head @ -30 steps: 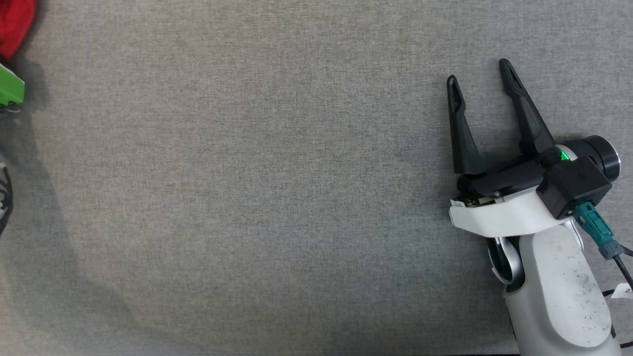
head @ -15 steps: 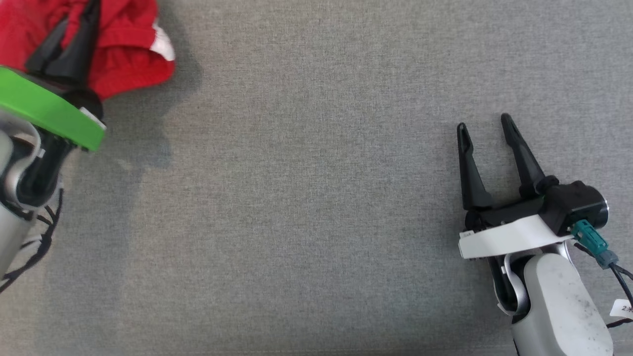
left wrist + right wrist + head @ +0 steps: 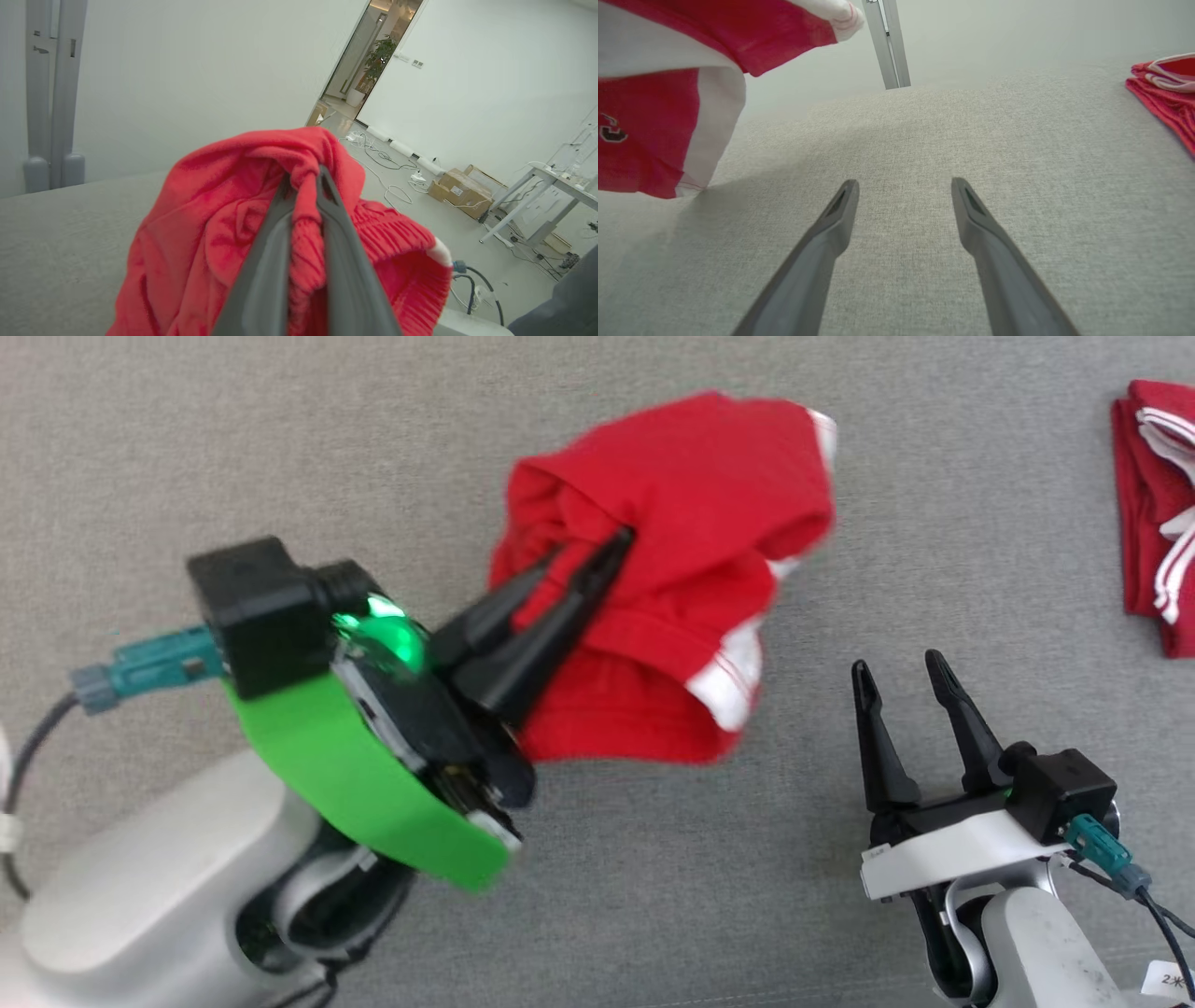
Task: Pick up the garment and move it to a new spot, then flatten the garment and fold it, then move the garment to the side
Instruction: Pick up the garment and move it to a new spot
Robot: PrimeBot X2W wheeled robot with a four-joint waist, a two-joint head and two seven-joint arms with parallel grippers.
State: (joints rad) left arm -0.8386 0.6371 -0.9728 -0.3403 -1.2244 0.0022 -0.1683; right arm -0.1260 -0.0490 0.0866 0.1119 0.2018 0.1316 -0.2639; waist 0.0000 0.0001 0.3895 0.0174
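Garment (image 3: 709,485) in left tool (image 3: 593,546), apparently aloft

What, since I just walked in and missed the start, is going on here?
The robot's left gripper has its jaws shut on a bunched red garment, holding it up over the grey surface. The right gripper is open and empty. A second red garment lies folded at the far right.

From overhead the head camera looks down on the grey tabletop (image 3: 653,915), while both wrist cameras look along it, the left pressed close to the red garment (image 3: 672,523) all three share.
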